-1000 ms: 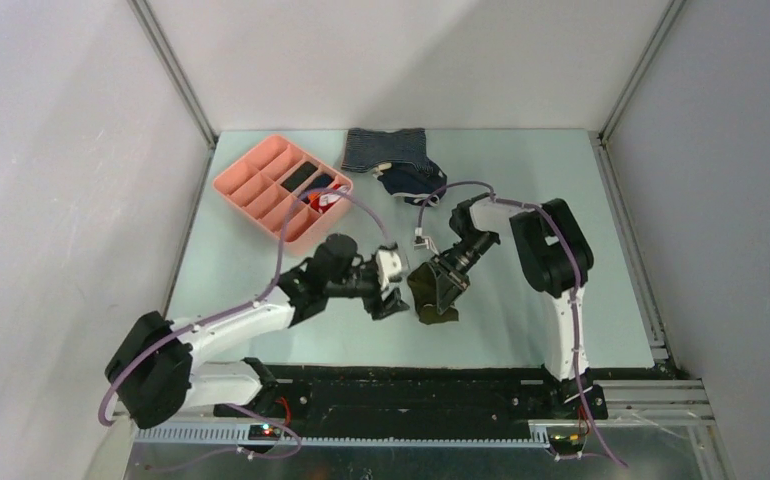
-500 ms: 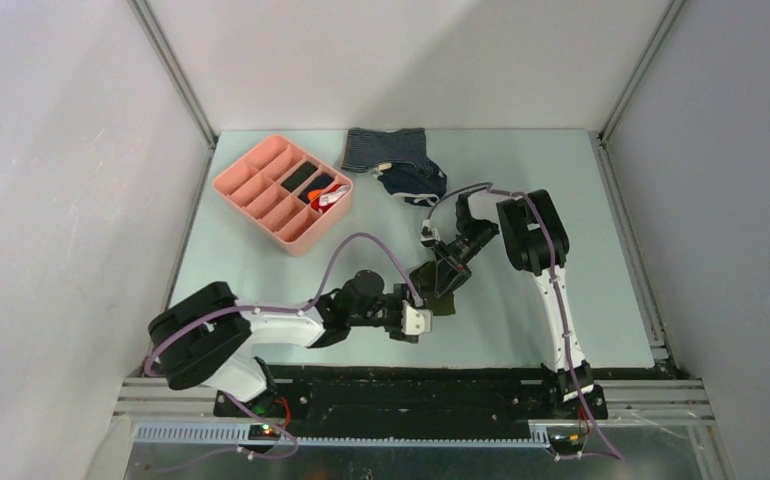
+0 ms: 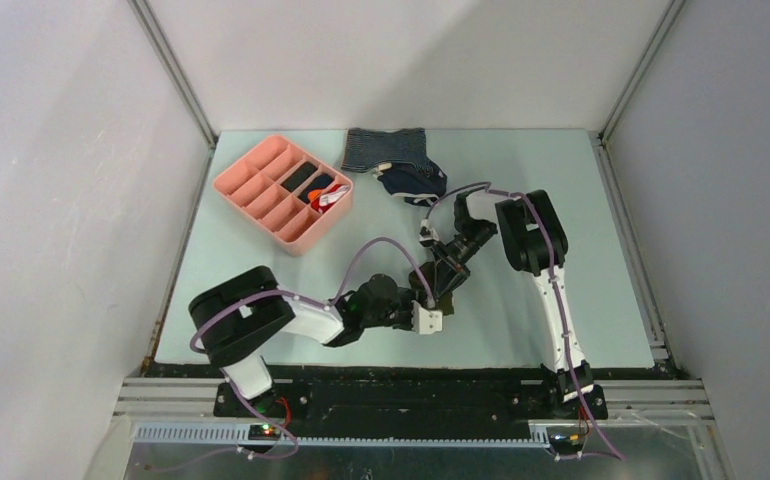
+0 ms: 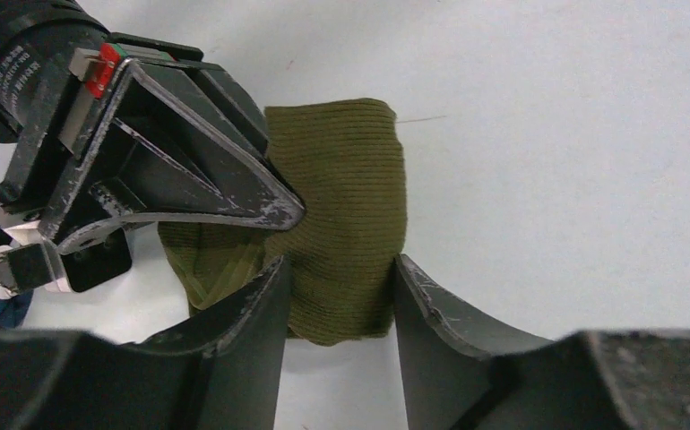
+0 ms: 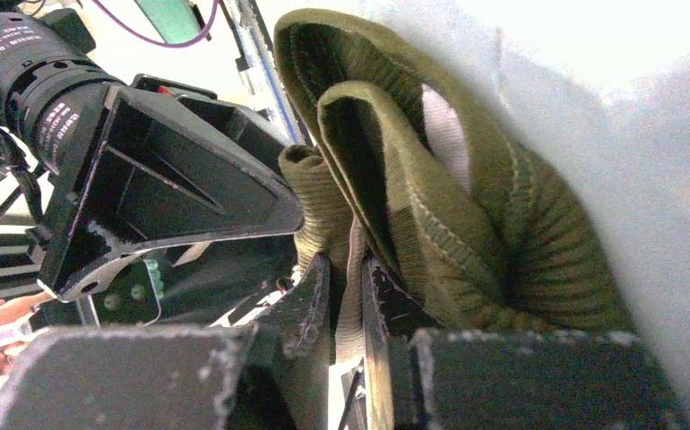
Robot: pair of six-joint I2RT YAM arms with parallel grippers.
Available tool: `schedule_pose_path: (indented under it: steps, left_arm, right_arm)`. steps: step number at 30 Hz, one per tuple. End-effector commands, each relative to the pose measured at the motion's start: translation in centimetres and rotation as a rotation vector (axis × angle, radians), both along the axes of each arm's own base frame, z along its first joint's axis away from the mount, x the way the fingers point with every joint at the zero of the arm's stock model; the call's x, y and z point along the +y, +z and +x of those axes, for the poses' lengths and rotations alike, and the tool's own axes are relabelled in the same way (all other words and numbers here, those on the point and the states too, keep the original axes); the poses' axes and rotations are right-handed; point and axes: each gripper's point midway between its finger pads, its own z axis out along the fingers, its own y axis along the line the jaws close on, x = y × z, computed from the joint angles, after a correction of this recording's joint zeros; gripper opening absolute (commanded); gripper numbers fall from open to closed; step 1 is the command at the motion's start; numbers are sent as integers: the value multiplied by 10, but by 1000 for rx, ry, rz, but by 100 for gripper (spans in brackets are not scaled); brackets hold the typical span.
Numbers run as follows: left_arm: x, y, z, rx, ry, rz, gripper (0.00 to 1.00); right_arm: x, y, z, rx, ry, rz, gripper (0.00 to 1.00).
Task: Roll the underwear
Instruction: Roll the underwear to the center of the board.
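Note:
The underwear (image 4: 346,215) is a dark olive-green bundle, folded over on itself on the table; it also shows in the top view (image 3: 448,297). My left gripper (image 4: 340,278) is at its near end, one finger pressed on each side of the bundle. My right gripper (image 5: 346,287) is shut on a thin fold of the underwear (image 5: 467,224) at the far left side and shows in the left wrist view (image 4: 171,170). In the top view the left gripper (image 3: 437,313) and the right gripper (image 3: 445,279) meet over the cloth.
A pink compartment tray (image 3: 257,218) stands at the back left with a few small items in it. A blue-grey striped garment (image 3: 386,148) and a navy white-trimmed garment (image 3: 413,182) lie at the back centre.
My left gripper swung from the left of the underwear round to its near end and came in around it. My right gripper drew back with the cloth, which is now a tighter bundle.

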Motion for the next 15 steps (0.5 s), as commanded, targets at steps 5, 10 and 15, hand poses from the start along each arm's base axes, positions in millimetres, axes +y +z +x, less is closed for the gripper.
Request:
schedule_pose_path:
  steps: [5, 10, 15]
  left_arm:
    - [3, -51, -12, 172, -18, 197, 22]
    - [14, -66, -49, 332, -143, 289, 0]
    - [22, -68, -60, 445, -162, 320, 0]
  right_arm:
    - [-1, -20, -2, 0, 9, -64, 6]
    - [3, 12, 29, -117, -12, -2, 88]
    - [-13, 75, 72, -506, 26, 62, 100]
